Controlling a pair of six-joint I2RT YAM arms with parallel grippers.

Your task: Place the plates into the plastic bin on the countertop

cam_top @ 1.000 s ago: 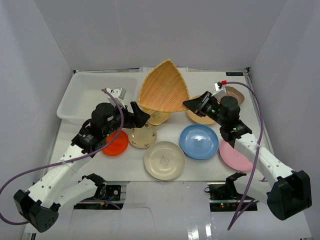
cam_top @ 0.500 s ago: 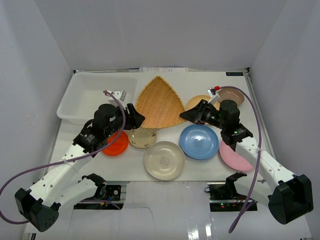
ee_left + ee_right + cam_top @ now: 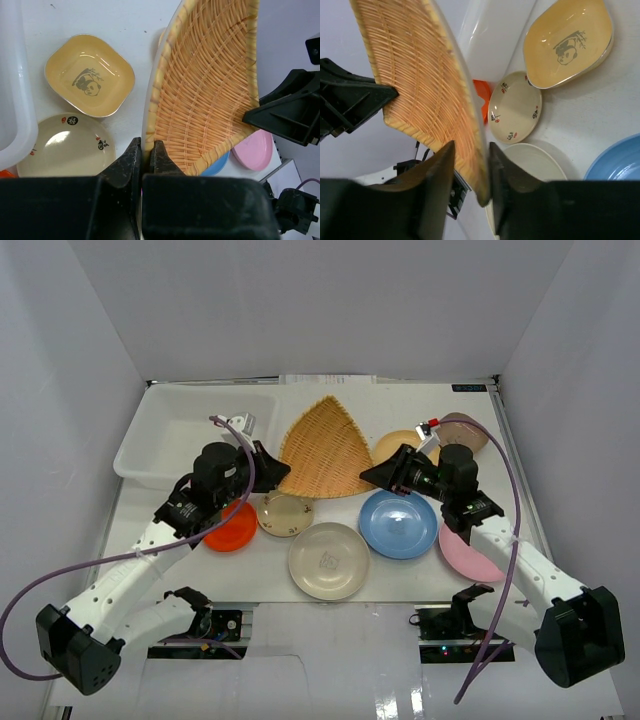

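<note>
The tan woven fan-shaped plate (image 3: pixel 320 445) hangs tilted above the countertop (image 3: pixel 250 575), between my two arms. My left gripper (image 3: pixel 272 472) is shut on its left corner; in the left wrist view the fingers (image 3: pixel 146 145) pinch the woven rim (image 3: pixel 205 90). My right gripper (image 3: pixel 368 475) is at the plate's right corner, and its jaws (image 3: pixel 470 147) stand apart around the rim (image 3: pixel 415 75). The plastic bin (image 3: pixel 135 455) sits at the back left, just behind my left gripper. Other plates lie on the countertop: red-orange (image 3: pixel 232 528), small cream (image 3: pixel 285 514), large cream (image 3: pixel 328 560), blue (image 3: pixel 398 523) and pink (image 3: pixel 470 552).
A square yellow panda plate (image 3: pixel 90 75) lies under the woven plate, beside the bin's wall (image 3: pixel 15 100). A yellow-orange plate (image 3: pixel 396 444) and a brown one (image 3: pixel 464 430) sit at the back right. Pale grey walls close in the sides and back.
The woven plate has come down and shifted left. My left gripper has closed on its left corner. My right gripper's jaws have opened around the right corner.
</note>
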